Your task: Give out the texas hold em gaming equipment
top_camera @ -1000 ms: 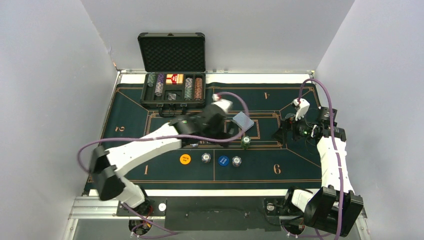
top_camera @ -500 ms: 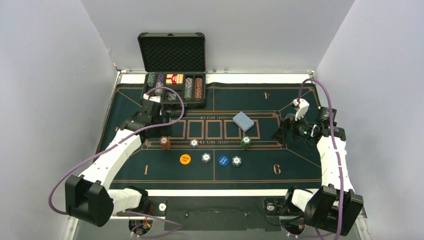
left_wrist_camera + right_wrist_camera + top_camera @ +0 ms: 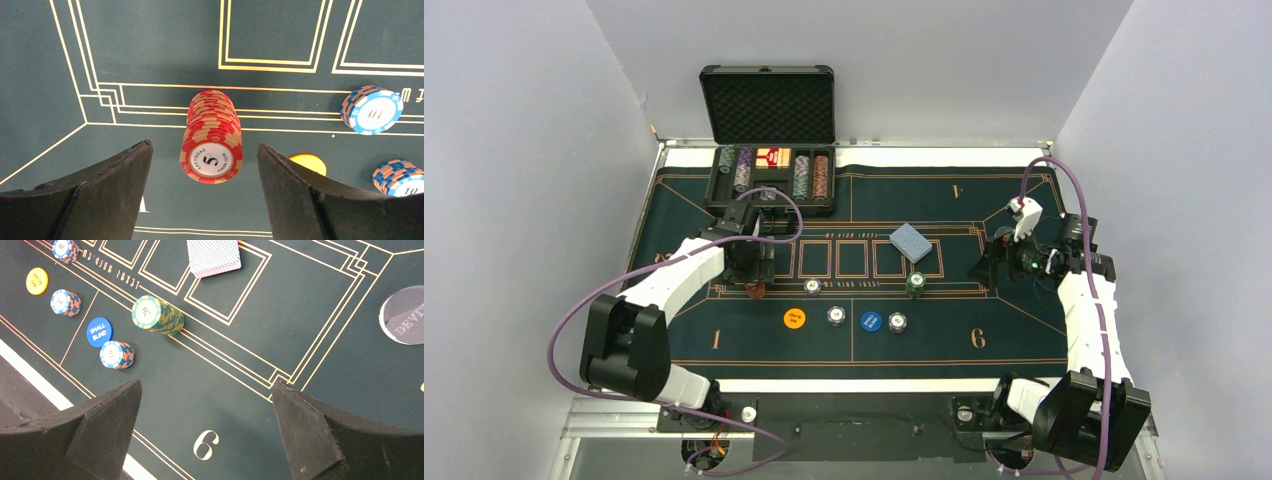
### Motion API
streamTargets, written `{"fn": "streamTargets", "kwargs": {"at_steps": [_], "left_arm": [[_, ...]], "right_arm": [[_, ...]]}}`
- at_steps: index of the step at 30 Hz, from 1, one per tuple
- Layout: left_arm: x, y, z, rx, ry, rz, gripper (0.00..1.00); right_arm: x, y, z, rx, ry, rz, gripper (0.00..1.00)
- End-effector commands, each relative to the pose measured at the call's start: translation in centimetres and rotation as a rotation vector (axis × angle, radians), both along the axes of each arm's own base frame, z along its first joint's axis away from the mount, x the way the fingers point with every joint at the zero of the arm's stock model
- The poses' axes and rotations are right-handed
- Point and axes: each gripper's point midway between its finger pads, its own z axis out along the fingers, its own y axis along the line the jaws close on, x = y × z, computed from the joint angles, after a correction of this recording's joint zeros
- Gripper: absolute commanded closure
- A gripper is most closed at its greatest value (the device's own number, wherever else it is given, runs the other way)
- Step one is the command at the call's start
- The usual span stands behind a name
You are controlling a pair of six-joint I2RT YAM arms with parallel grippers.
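Between grey walls (image 3: 524, 150), chips (image 3: 211, 137) on felt (image 3: 1024, 340).

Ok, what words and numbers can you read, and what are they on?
"LAS VEGAS", "5", "POKER CLUB": top of the red chip stack.
"10": top of the blue-white chip stack.
"SMALL BLIND": the blue disc.
"TEXAS HOLD'EM", seen upside down: the green mat.
"6": also the green mat.
"DEVI", cut off at the picture's edge: the clear disc.
"25": top of the green chip stack.
Too blurred to read: print on the orange disc.
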Motion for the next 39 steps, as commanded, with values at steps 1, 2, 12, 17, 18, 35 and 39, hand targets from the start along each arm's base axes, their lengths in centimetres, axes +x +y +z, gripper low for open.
{"fn": "streamTargets", "kwargs": {"at_steps": [1, 2, 12, 17, 18, 35, 39], "left_arm": [[1.0, -0.8, 0.0, -0.030, -0.007, -0.025, 0.26], [1.1, -0.8, -0.1, -0.032, -0.004, -0.026, 0.29], [1.4, -0.8, -0.7, -0.023, 0.016, -0.025, 0.57], [1.3, -0.7, -0.6, -0.014, 0.017, -0.020, 0.85], [1.3, -0.6, -0.4, -0.013, 0.014, -0.018, 0.88], [1.8, -0.4, 4.3, -0.027, -0.099, 0.000, 1.00], [1.4, -0.9, 5.2, -0.064, -0.109, -0.011, 1.00]], "right_arm": [[1.1, 0.1, 1.6, -0.006, -0.065, 0.028, 0.00], [1.1, 0.1, 1.6, -0.006, -0.066, 0.028, 0.00], [1.1, 0.1, 1.6, -0.005, -0.066, 0.028, 0.00], [1.0, 0.1, 1.5, -0.005, -0.065, 0.029, 0.00], [1.0, 0.1, 1.5, -0.005, -0.064, 0.029, 0.00], [1.1, 0.2, 1.4, -0.003, -0.059, 0.034, 0.00], [1.0, 0.2, 1.4, -0.003, -0.058, 0.035, 0.00]]}}
